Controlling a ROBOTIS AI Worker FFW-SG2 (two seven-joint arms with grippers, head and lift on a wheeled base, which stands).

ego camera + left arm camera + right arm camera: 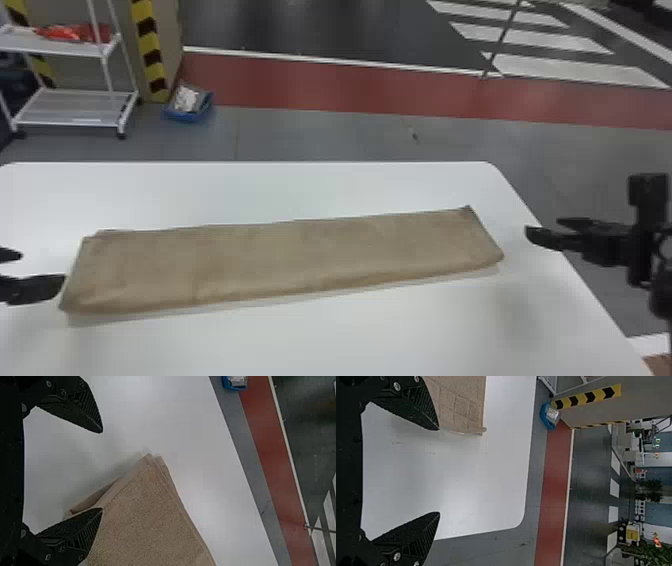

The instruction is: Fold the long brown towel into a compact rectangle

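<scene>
Your left gripper (42,267) comes in at the left edge of the head view with its fingers apart. One finger lies right by the towel's left end; you cannot tell whether it touches. Your right gripper (543,226) comes in from the right, its fingers spread too, near the towel's other end and by the table's right edge.

Between them you have the brown towel (280,260), lying flat on the white table (350,345) as a long, narrow strip. It slants slightly, so its right end sits farther from you than its left. You can see stacked layers at the left end and a thick, rounded edge along the side facing you.

Past the table you see the grey floor (325,135). On it, to your left, are a white cart (65,107) with red things (70,33) on its upper shelf and a blue bin (192,117) with something pale inside. A yellow-and-black striped edge (147,45) stands between the two. Farther off, you see a red strip (325,85) across the floor, then dark ground (325,25) with white stripes (575,65) on your right.
</scene>
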